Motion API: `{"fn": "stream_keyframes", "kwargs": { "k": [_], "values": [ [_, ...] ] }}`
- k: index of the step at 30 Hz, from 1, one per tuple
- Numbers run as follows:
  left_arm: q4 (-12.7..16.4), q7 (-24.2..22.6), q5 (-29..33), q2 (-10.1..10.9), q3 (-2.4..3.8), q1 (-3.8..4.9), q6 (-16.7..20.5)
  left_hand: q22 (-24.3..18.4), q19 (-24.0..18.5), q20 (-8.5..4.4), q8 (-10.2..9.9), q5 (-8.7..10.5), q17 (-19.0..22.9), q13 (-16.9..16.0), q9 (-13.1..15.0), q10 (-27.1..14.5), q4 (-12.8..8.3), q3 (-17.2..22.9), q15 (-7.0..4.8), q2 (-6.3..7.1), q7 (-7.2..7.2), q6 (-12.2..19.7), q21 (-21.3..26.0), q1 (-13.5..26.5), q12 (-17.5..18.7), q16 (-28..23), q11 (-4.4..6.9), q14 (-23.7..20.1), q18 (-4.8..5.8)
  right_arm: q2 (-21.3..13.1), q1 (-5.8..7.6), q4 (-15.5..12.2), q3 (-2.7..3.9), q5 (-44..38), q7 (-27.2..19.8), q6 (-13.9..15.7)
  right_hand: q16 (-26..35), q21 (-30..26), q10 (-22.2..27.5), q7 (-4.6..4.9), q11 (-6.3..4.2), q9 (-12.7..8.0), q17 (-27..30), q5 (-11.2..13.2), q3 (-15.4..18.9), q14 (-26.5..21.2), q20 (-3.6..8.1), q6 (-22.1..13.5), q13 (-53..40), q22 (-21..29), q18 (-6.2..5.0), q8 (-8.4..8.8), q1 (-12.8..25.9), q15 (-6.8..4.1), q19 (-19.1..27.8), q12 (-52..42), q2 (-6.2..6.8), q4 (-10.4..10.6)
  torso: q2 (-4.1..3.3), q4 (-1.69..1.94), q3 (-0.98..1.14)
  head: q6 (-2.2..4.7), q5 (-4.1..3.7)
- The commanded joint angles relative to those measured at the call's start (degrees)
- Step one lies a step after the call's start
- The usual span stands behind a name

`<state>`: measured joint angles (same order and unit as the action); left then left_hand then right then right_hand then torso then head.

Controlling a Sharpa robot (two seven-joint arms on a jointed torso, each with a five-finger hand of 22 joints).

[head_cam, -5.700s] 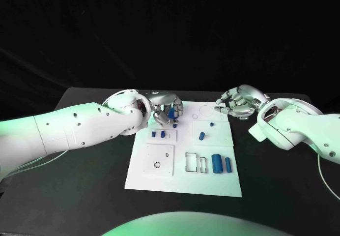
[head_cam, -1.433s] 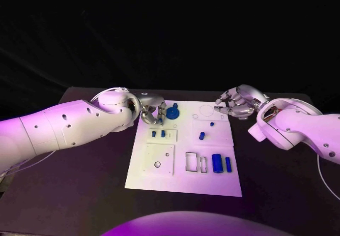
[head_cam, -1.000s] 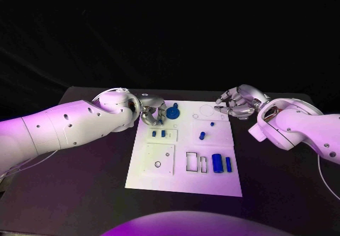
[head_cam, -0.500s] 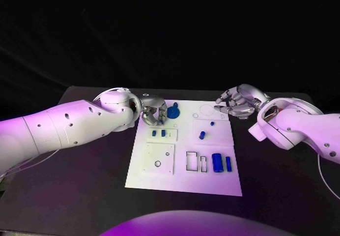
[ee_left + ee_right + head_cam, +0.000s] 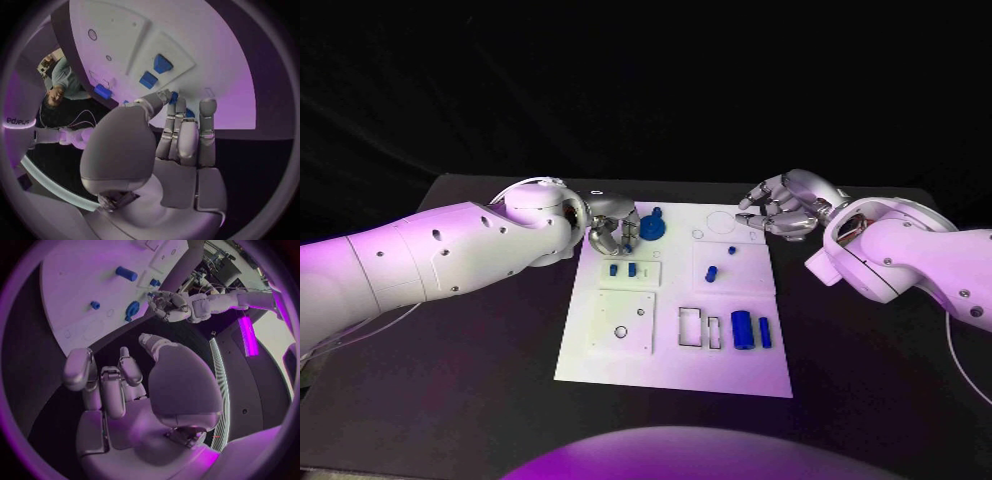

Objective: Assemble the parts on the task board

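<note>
**No readable text for you here**

You will find no label, brand, number or sign that can be read for certain. In the left wrist view, some dark lettering sits on a paler surface (image 5: 17, 120) at the left rim of the circle, but it is too small and bent for you to make out.

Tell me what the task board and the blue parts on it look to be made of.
Task board: probably rigid plastic or painted sheet, matte white, flat with crisp cut-out recesses. Blue parts: likely moulded or printed plastic, uniform opaque blue with a soft sheen, no metallic glint. Neither can be confirmed by look alone.
</note>
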<state>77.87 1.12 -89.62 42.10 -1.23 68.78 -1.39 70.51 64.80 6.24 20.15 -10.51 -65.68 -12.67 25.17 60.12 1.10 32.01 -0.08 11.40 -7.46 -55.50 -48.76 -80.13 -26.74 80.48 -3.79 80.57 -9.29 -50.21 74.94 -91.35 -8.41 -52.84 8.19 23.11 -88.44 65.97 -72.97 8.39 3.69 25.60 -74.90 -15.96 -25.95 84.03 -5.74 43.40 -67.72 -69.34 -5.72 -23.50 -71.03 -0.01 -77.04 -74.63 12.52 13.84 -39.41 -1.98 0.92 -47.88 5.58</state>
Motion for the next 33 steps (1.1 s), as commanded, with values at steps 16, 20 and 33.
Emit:
{"fn": "stream_keyframes", "kwargs": {
  "k": [16,20,33],
  "values": [
    [0.09,0.19,0.62,-0.01,-0.05,-0.04,-1.54,-0.29,-1.49,0.64,-2.52,-1.34,1.94,0.85,-0.46,-1.54,0.38,-1.29,0.98,1.38,-0.59,2.27,2.27,3.3,1.75,-0.3,-0.98,-1.63,0.44,0.02,-0.05,0.02,0.0,-0.37,-0.35,-0.4,0.3,-0.25,0.34,-0.06,-0.06,0.07,-11.07,0.01,0.01,4.83,0.13,0.01,0.0,0.01,-0.39,-0.35,0.18,-0.47,0.4,0.19,-0.22,0.29,0.01,0.0,0.04,-0.13,-0.1],
    [0.08,0.21,0.66,0.01,-0.05,-0.04,-1.56,-0.26,-1.47,0.71,-2.61,-1.38,2.0,0.92,-0.46,-1.73,0.43,-1.39,1.06,1.47,-0.63,2.38,2.29,3.45,1.87,-0.29,-1.07,-1.68,0.45,0.02,-0.05,0.03,0.0,-0.37,-0.34,-0.4,0.3,-0.25,0.34,-0.06,-0.06,0.07,-11.07,0.01,0.01,4.83,0.13,0.01,0.0,0.01,-0.39,-0.35,0.18,-0.47,0.4,0.19,-0.22,0.29,0.02,0.0,0.04,-0.14,-0.08],
    [-0.04,0.51,0.69,0.07,-0.05,-0.03,-1.03,-0.4,-1.74,1.12,-3.91,-1.61,3.14,1.11,-0.85,-2.57,0.6,-2.05,1.51,2.07,-0.81,4.89,3.16,4.15,2.21,-0.49,-1.56,-2.33,0.37,0.06,-0.08,0.11,0.0,-0.37,-0.34,-0.39,0.36,-0.41,0.4,-0.07,-0.07,0.12,-10.97,-0.01,-0.04,4.8,0.16,-0.05,0.11,0.08,-0.41,-0.44,0.07,-0.49,0.42,0.25,-0.21,0.34,0.03,0.04,0.02,-0.18,-0.01]
  ]
}}
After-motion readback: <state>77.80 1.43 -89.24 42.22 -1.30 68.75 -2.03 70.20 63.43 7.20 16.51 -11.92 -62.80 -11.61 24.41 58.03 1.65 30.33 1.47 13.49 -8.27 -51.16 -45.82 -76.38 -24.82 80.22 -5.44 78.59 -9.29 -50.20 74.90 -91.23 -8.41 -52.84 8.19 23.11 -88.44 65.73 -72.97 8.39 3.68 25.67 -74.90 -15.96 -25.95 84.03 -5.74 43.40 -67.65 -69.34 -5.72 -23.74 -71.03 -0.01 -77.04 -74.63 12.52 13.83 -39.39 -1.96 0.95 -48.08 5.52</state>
